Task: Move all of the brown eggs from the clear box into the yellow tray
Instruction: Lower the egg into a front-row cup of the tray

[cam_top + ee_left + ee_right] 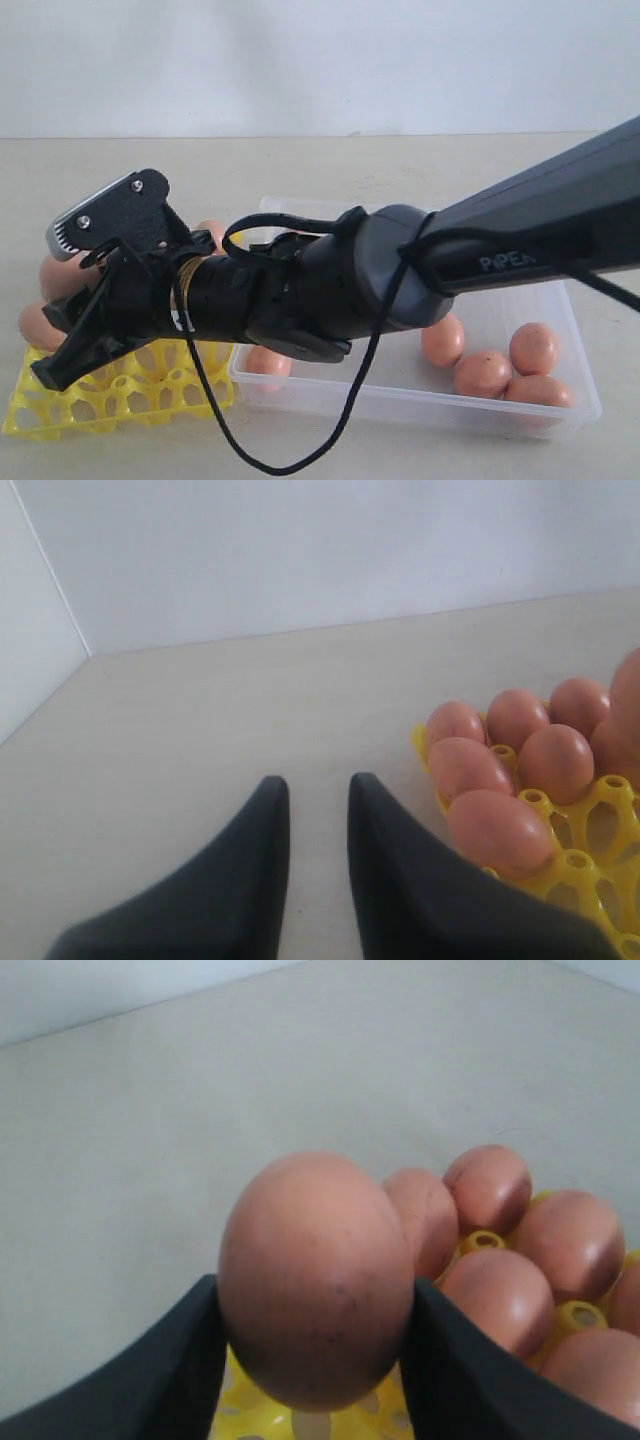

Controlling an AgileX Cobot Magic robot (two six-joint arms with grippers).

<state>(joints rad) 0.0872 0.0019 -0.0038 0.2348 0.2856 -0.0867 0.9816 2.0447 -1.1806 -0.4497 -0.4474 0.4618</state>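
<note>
The right claw [312,1298], spread wide, clamps one brown egg [315,1250] by its sides above the yellow tray [481,1242] (several cells there already hold eggs [575,1240]). The left claw [318,792], a narrow gap apart, grips nothing over the bench [200,720] beside that tray. More eggs lie in the clear box [420,402].

Pale beige surface [300,160], matte and faintly grained, running back to a plain white wall [300,60]; from the left wrist, a second white wall [30,630] joining the first at a corner.
</note>
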